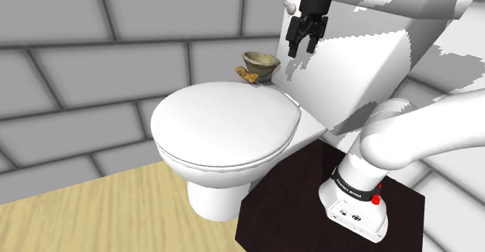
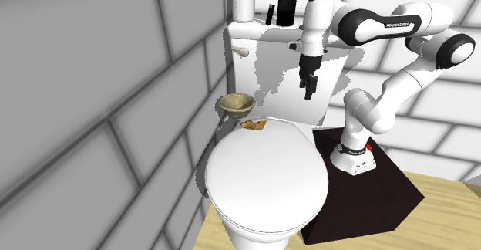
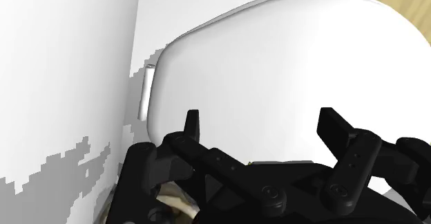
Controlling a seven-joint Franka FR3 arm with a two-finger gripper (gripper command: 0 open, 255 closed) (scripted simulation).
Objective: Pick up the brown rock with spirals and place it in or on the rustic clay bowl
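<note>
Brown rock point(image 1: 247, 75) lies at the back edge of the toilet lid point(image 1: 225, 122), just beside the clay bowl point(image 1: 261, 62), so the end effector point(image 1: 301, 50), spread and empty up by the tank point(image 1: 365, 64), should move over it, descend straight and avoid bumping the bowl.

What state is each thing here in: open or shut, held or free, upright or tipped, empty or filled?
Gripper: open, holding nothing, hanging above the back of the toilet.
Toilet lid: shut.
Brown rock: free, lying at the back of the lid, beside the bowl.
Clay bowl: upright, empty.
Black bottle: upright on the tank.
Toilet paper roll: standing on end on the tank.
</note>
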